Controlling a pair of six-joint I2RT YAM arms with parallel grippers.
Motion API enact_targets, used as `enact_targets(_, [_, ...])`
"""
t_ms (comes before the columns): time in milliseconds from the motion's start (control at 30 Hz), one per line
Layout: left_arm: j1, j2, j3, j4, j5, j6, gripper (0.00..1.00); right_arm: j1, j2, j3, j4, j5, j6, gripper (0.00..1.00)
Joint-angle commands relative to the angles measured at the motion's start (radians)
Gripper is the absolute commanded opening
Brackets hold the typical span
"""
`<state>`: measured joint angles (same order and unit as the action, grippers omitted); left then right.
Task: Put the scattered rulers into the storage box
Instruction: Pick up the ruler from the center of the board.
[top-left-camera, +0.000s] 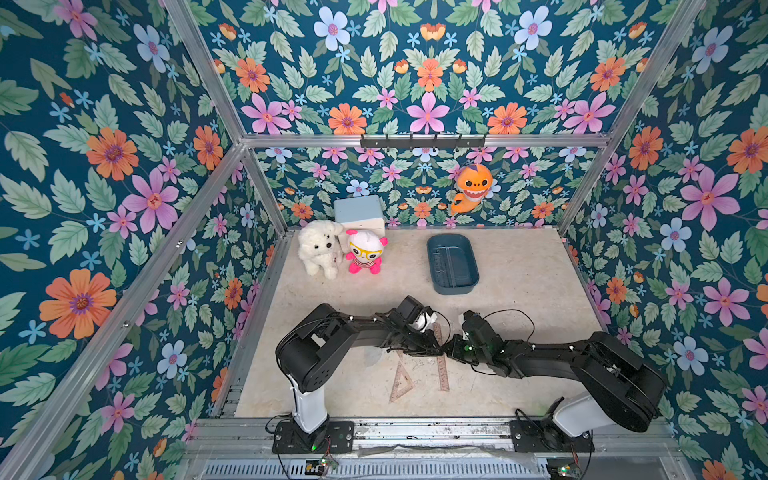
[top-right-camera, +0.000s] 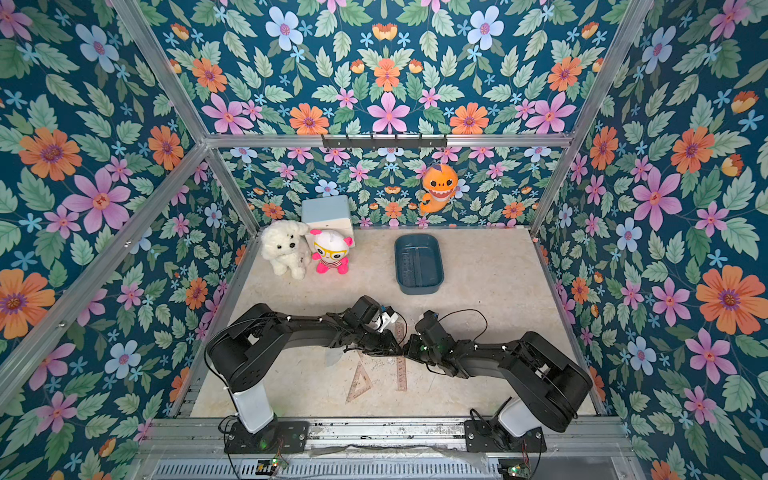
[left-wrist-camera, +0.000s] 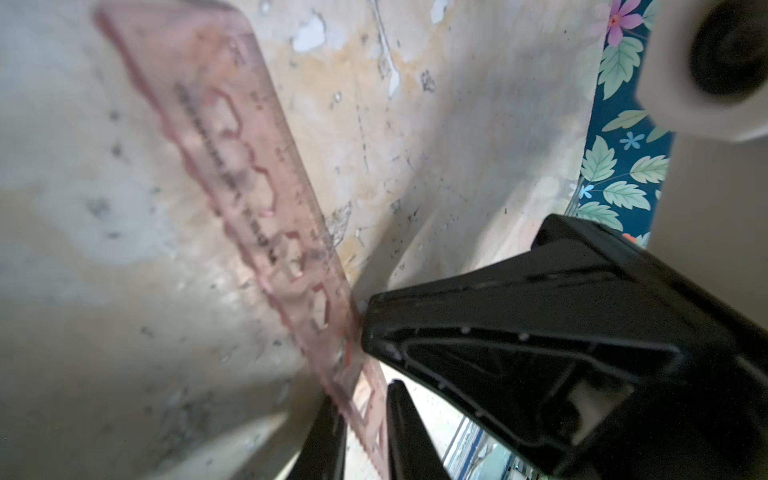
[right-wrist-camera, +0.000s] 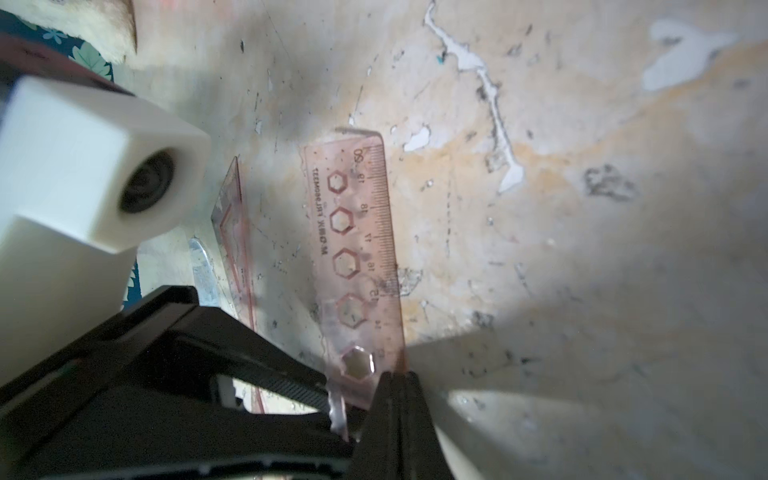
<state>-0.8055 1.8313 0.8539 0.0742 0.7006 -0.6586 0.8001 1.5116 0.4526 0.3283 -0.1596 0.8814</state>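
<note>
Pinching stencil ruler (right-wrist-camera: 357, 249) with right gripper (right-wrist-camera: 395, 399), clamped tight; straddling it with left gripper (left-wrist-camera: 361, 399), grip unclear. Risks twisting or dropping it if pulled unevenly before storage box (top-left-camera: 455, 288).

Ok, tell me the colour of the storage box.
The storage box is plain dark teal-blue, seen best in a top view.

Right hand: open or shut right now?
Shut. The right hand shows its fingers pressed together, no gap, at the stencil ruler's scale edge.
</note>
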Motion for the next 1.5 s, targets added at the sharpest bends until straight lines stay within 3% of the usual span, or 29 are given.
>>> enact_targets(0, [-0.008,0.014,0.004,-0.050,-0.043,0.008,0.16,0.002,0.007,-0.014,-0.089,-0.003,0.007,0.00])
enact_targets(167, [-0.009,0.010,0.005,-0.060,-0.059,0.010,0.00,0.002,-0.021,-0.018,-0.104,-0.002,0.010,0.00])
enact_targets(433, [-0.009,-0.048,-0.006,-0.074,-0.080,0.018,0.00,-0.025,-0.277,0.029,-0.316,0.057,-0.046,0.01])
enact_targets(667, [0.001,-0.100,0.019,-0.082,-0.072,0.023,0.00,-0.051,-0.415,0.043,-0.404,0.041,-0.061,0.19])
enact_targets(800, [0.016,-0.120,0.040,-0.088,-0.059,0.026,0.00,-0.063,-0.457,0.050,-0.429,0.010,-0.072,0.36])
enact_targets(867, [0.024,-0.128,0.048,-0.089,-0.051,0.027,0.00,-0.067,-0.469,0.051,-0.431,-0.005,-0.079,0.38])
enact_targets(967, [0.040,-0.139,0.060,-0.084,-0.043,0.031,0.00,-0.083,-0.478,0.036,-0.382,-0.070,-0.082,0.40])
enact_targets(1133, [0.087,-0.163,0.071,-0.017,0.005,0.001,0.00,-0.115,-0.459,-0.025,-0.172,-0.251,-0.018,0.57])
enact_targets(1267, [0.126,-0.175,0.078,0.083,0.059,-0.065,0.00,-0.117,-0.432,-0.036,-0.068,-0.325,0.016,0.67])
enact_targets(1467, [0.147,-0.170,0.106,0.225,0.128,-0.170,0.00,-0.117,-0.329,-0.027,0.071,-0.394,0.060,0.67])
